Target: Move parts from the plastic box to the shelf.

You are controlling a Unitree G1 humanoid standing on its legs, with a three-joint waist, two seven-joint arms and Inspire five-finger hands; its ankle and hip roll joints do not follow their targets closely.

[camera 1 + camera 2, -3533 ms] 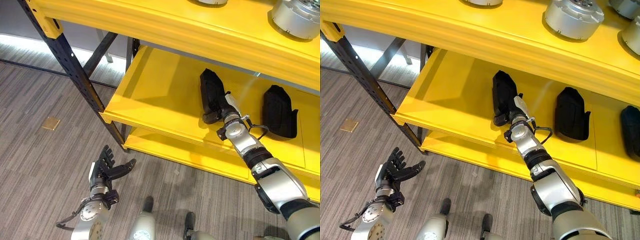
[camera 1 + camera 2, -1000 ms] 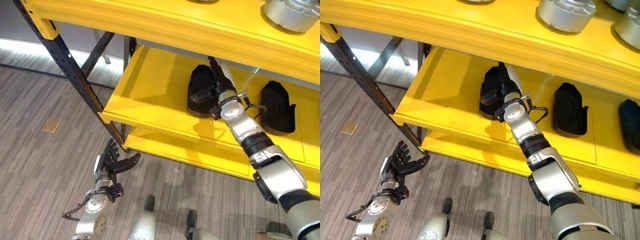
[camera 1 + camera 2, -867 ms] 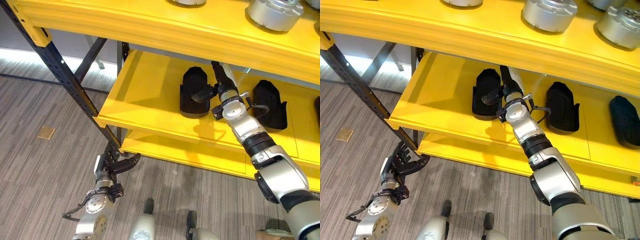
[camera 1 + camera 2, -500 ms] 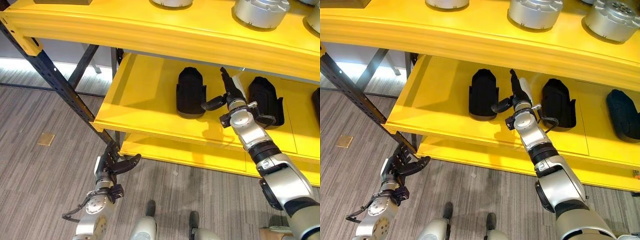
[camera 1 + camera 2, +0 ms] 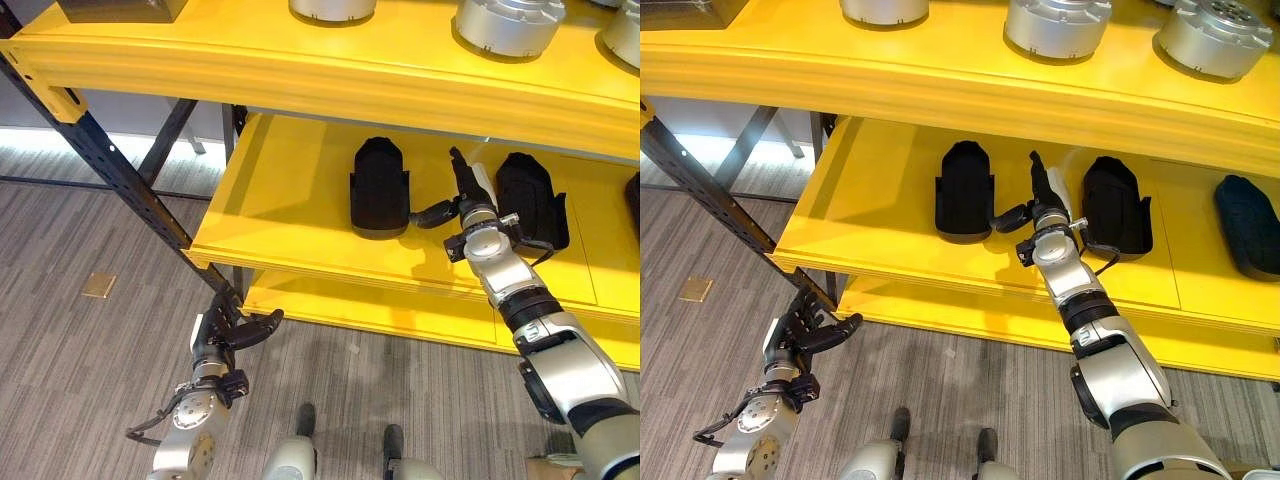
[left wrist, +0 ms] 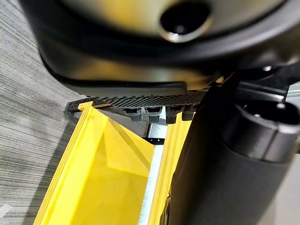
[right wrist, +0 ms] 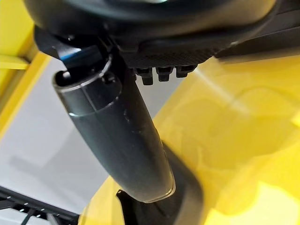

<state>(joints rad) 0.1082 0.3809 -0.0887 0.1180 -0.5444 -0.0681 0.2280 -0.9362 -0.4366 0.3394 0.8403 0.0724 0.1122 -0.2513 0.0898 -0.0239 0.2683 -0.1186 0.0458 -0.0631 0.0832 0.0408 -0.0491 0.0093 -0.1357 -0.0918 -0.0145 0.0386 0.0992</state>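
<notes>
Black part (image 5: 379, 187) stands on the yellow shelf (image 5: 290, 200), long axis running front to back, just left of my right hand (image 5: 462, 203), whose fingers are straight and empty.

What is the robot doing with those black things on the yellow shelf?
The robot is putting parts on the yellow metal shelf. Its right hand is open, right beside a black moulded part standing on the middle level, not holding it. Another black part stands to its right. The left hand hangs low, open, holding nothing.
</notes>
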